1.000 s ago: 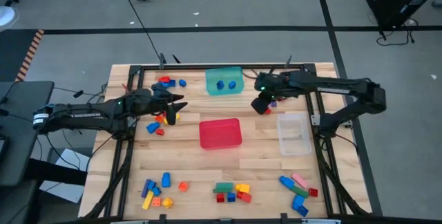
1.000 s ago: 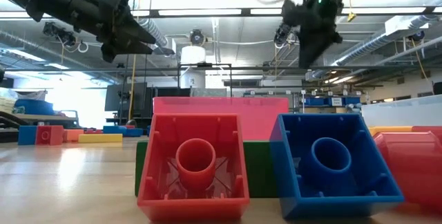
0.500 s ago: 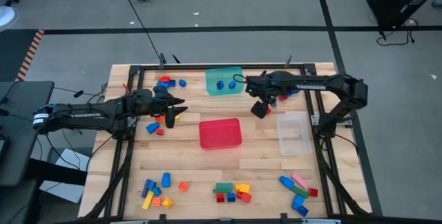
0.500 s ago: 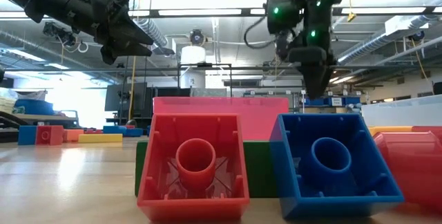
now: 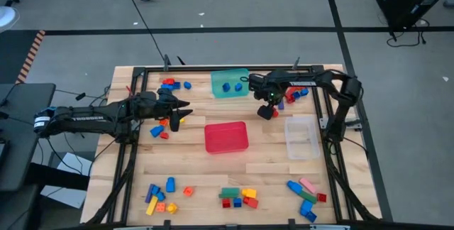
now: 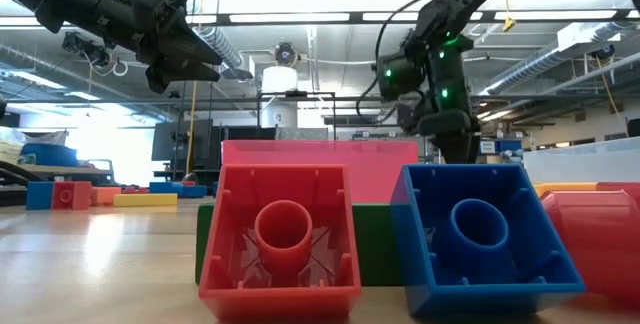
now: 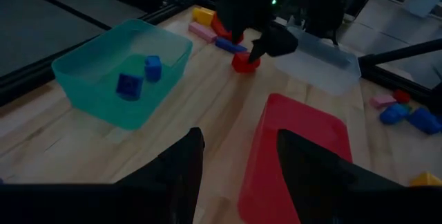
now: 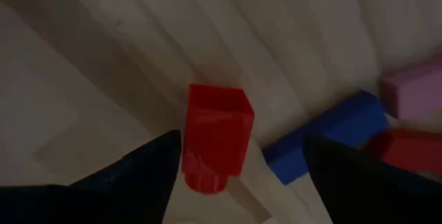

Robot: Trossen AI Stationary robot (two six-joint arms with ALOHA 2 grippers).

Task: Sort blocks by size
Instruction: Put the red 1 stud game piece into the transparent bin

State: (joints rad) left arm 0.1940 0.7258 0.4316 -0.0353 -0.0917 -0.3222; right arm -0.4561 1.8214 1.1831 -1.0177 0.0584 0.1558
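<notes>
A small red block lies on the wood near the table's far right, beside a blue bar and a pink block. My right gripper points down over the red block, open, one finger on either side of it and clear of it; in the high view this gripper is right of the teal tub. Two blue blocks lie in that tub. My left gripper hangs open and empty above the table's left half.
The red tub stands mid-table and the clear tub to its right. Loose blocks lie at the far left, under my left gripper and in three groups along the near edge. Bare wood lies between.
My right gripper has come down from well above the table to just over the red block, and has tipped to point straight down. The red block has stayed where it lay.
</notes>
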